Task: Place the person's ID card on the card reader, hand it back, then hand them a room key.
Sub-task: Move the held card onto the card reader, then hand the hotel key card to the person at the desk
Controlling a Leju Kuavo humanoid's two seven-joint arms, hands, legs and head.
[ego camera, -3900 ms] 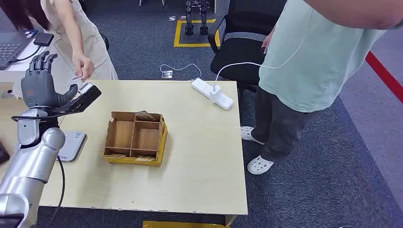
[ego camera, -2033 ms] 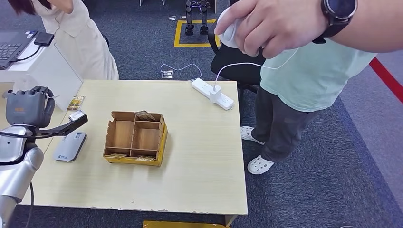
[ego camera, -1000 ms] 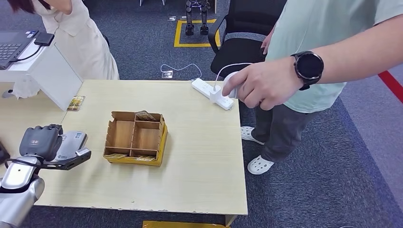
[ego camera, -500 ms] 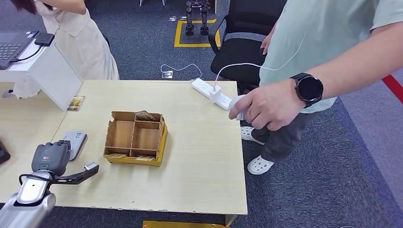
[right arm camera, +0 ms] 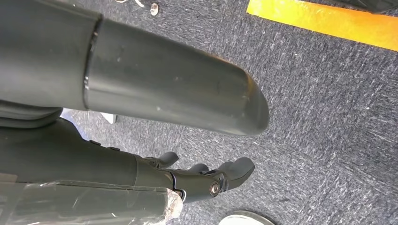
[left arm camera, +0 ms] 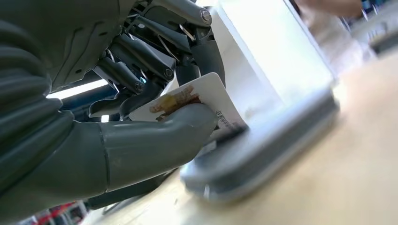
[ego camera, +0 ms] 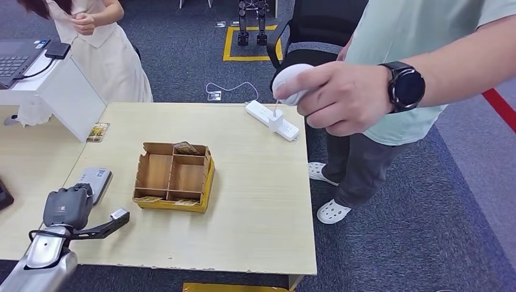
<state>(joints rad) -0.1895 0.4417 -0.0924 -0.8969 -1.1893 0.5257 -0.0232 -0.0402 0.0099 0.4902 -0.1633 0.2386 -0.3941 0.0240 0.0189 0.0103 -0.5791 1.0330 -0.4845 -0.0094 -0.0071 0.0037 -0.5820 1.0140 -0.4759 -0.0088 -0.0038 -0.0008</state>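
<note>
On the tabletop (ego camera: 255,201) the left hand (ego camera: 67,207) pinches the ID card (left arm camera: 197,101) with thumb and fingers just over the reader (ego camera: 94,181), while the right hand (right arm camera: 206,180) hangs empty, fingers loosely apart.

Light wooden table (ego camera: 255,207) before me, with what lies on it.
Resting on it: a grey card reader (ego camera: 97,180) near my side, a compartmented cardboard box (ego camera: 173,176) at centre, a white power strip (ego camera: 272,120) at the far edge.
</note>
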